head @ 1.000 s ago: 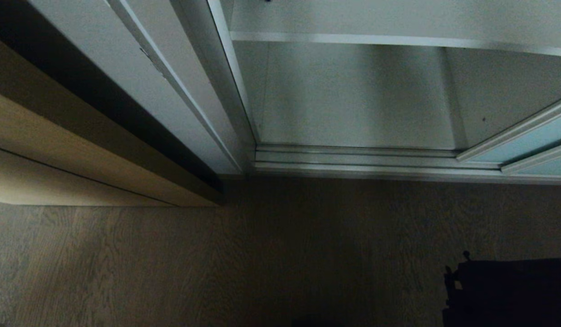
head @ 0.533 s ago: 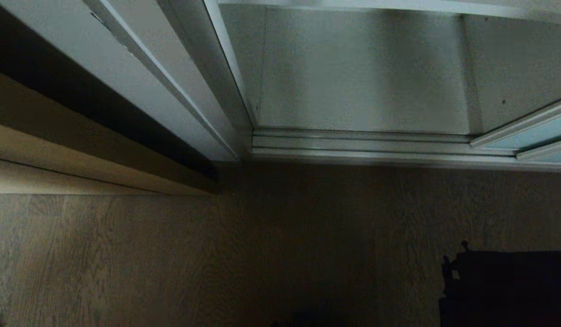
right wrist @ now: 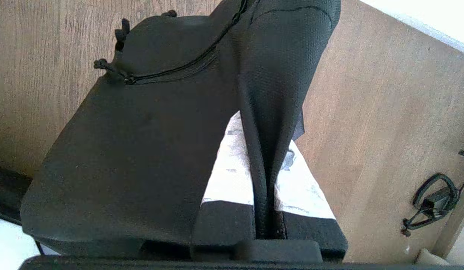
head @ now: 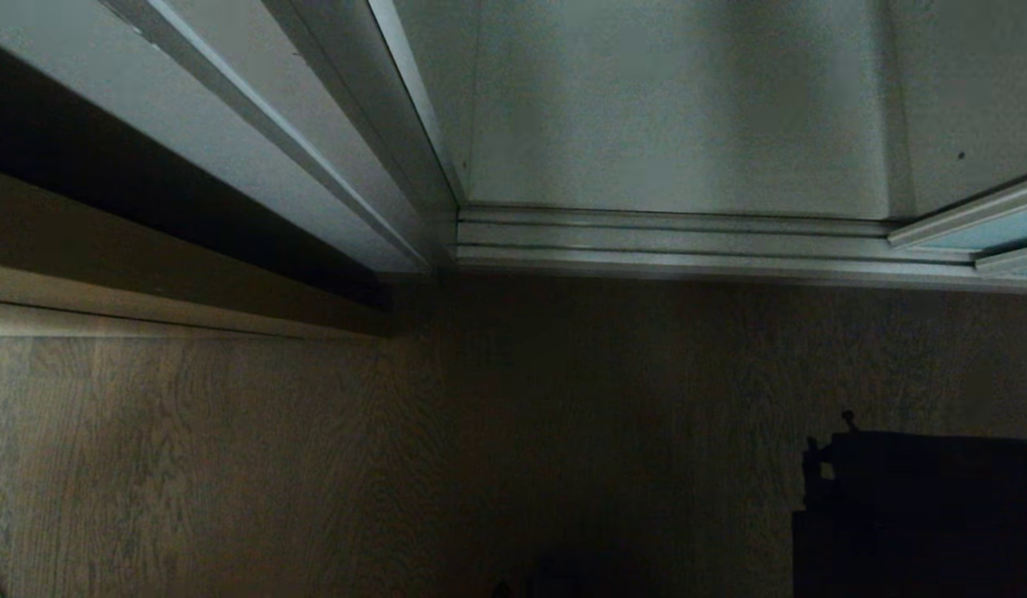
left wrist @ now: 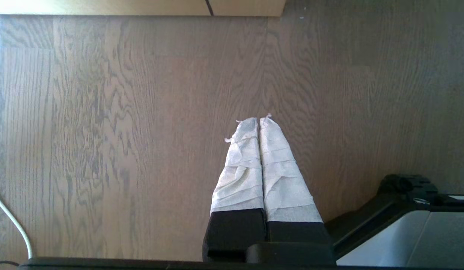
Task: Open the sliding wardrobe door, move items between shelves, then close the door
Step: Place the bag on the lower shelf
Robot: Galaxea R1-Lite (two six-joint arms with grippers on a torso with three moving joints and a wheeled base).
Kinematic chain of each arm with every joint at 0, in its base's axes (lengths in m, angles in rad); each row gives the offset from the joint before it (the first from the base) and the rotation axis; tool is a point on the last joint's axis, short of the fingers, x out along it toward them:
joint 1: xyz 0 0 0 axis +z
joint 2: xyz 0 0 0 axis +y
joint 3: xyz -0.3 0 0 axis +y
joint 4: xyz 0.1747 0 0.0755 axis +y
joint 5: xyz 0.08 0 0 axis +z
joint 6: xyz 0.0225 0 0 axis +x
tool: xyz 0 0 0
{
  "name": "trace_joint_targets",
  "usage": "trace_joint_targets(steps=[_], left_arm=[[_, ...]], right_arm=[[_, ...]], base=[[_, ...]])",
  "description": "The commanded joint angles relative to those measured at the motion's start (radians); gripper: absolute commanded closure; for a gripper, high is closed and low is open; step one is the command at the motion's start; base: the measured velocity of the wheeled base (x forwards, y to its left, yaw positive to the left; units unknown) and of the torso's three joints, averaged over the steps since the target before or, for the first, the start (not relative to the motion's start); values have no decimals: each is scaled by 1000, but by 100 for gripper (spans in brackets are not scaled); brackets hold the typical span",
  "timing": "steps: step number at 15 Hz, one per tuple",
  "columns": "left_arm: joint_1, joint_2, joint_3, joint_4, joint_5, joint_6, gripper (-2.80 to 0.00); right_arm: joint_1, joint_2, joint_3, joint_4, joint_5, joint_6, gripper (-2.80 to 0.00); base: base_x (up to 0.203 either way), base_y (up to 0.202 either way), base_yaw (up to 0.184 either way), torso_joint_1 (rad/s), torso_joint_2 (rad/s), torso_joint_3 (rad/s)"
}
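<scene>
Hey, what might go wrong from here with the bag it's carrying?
The right hand pinches only a thin fold of the black bag, so the hanging bulk could slip out. The sliding wardrobe door juts into the opening at the right, where the bag might snag going in.

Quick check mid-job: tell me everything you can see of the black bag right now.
The bag is soft black woven fabric with a zipper line near one edge and small knotted pull cords at a corner. It hangs above the wood floor, not resting on any shelf. The right end effector is shut on a fold or strap of its fabric, pinched between the white-wrapped fingers. In the head view it shows as a dark shape low on the right, in front of the open wardrobe.
</scene>
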Motion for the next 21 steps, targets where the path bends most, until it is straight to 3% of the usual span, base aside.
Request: trace_joint_targets(steps=[1, 7, 13, 21], left_arm=[[0, -1, 2, -2, 3, 8, 0], [0, -1, 0, 0, 0, -3, 0], [0, -1, 0, 0, 0, -3, 0], [0, -1, 0, -2, 0, -14, 0]], right_arm=[[1, -1, 0, 3, -2, -1, 0], [1, 1, 0, 3, -4, 0, 0], [1, 1, 5, 3, -4, 2, 0], [2, 31, 21, 1, -4, 7, 0]], base=[[0, 0, 0, 0, 0, 0], [0, 0, 0, 0, 0, 0], [141, 0, 1, 6, 1, 0], [0, 0, 0, 0, 0, 0]])
